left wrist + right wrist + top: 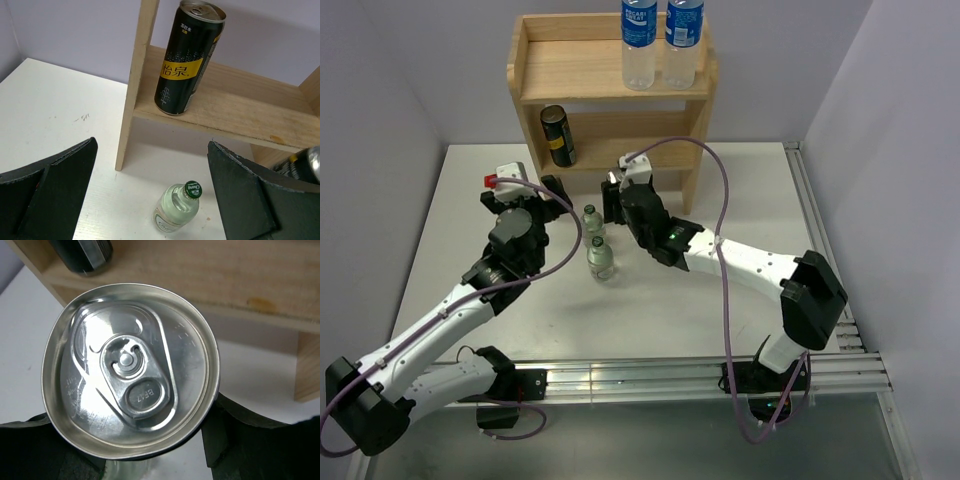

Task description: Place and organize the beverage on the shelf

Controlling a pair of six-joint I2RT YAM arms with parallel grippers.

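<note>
Left arm: you have it reaching forward from its base at the near-left, with the left gripper high over the table in front of the shelf; its fingers are spread wide and hold nothing. Right arm: folded back at the elbow and angled left across the table, with the right gripper just before the shelf's lower tier; its fingers are clamped on the sides of the held can, which is tipped over with its silver pull-tab top toward the wrist camera. Plastic bottles, blue label, two: side by side on the right of the top tier. Dark cans, two: the held one, and one standing at the left of the lower tier. Glass bottles, dark cap, two: upright on the table between the grippers.
</note>
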